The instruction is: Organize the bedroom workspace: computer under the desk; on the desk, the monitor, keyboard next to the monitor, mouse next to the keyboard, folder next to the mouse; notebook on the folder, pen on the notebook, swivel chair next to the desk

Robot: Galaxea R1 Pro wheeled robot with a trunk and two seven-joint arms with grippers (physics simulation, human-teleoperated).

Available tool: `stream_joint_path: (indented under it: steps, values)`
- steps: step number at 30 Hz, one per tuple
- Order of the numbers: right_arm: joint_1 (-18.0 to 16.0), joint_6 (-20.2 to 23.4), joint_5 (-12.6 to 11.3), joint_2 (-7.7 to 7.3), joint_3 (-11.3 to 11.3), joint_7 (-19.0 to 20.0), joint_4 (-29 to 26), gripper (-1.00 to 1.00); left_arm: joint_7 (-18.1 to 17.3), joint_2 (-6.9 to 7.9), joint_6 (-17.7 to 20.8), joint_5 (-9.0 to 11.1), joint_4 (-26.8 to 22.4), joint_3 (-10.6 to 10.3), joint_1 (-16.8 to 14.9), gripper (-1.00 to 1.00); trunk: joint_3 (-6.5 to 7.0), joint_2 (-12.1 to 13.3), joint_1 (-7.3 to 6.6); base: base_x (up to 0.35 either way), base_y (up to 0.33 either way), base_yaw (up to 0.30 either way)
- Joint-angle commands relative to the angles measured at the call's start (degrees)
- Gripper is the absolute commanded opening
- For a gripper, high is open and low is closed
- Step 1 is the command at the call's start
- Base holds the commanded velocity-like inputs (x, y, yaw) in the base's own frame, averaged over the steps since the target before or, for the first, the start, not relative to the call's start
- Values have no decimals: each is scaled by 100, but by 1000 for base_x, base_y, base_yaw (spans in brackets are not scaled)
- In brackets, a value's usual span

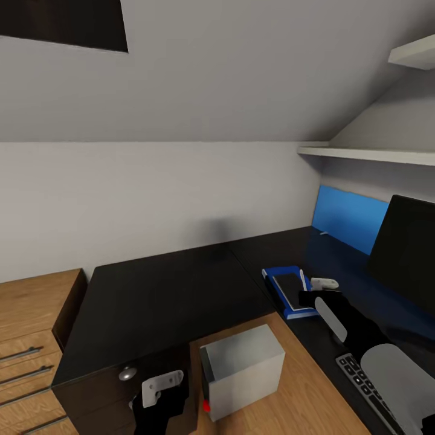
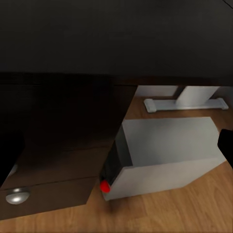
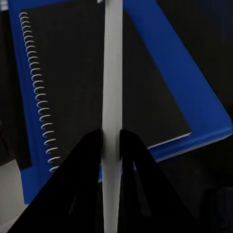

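On the black desk [image 1: 163, 290] lies a blue folder [image 3: 194, 92] with a black spiral notebook [image 3: 68, 73] stacked on it. A white pen [image 3: 112, 63] lies lengthwise over the notebook, and my right gripper [image 3: 111, 133] is shut on the pen's near end. The head view shows the same stack, folder [image 1: 279, 279], pen [image 1: 302, 280] and right gripper [image 1: 306, 297]. The monitor [image 1: 406, 254] stands behind and the keyboard [image 1: 361, 376] lies nearer. A grey computer [image 1: 243, 368] sits on the floor at the desk's inner corner. My left gripper [image 1: 158, 396] hangs open beside it.
A desk drawer unit with a round silver knob [image 2: 17, 196] is left of the computer [image 2: 170, 155]. A wooden dresser [image 1: 33, 326] stands at the far left. Wall shelves [image 1: 368, 154] hang above the monitor. The blue back panel [image 1: 347, 217] lines the desk's rear.
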Motion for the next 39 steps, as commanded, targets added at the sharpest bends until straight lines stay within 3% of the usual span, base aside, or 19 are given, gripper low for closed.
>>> stream_joint_path:
  steps: [1,4,14,19,24,39]
  values:
    - [-5,7,-70,-9,33,-55,-12,-100,32,0,20,39,-10,-7,-1,100,-24,-45,23,0,0,0]
    - [-5,2,-70,-10,33,-55,-20,-100,32,0,25,39,-10,-7,-1,100,-78,-165,89,0,0,0]
    - [-5,-8,-79,-11,33,-18,-44,-100,32,8,35,47,-3,-9,-1,100,-78,-165,89,0,0,0]
    - [-5,-11,-79,-11,53,202,-144,-100,26,9,37,47,-2,-10,-1,100,-78,-165,89,0,0,0]
    - [-5,-9,-79,-18,207,396,-171,-100,24,14,38,47,5,-11,-1,100,-78,-165,89,0,0,0]
    - [-5,-11,-70,-20,261,430,-175,-100,24,17,33,47,12,-31,-1,100,-78,-165,89,60,0,0]
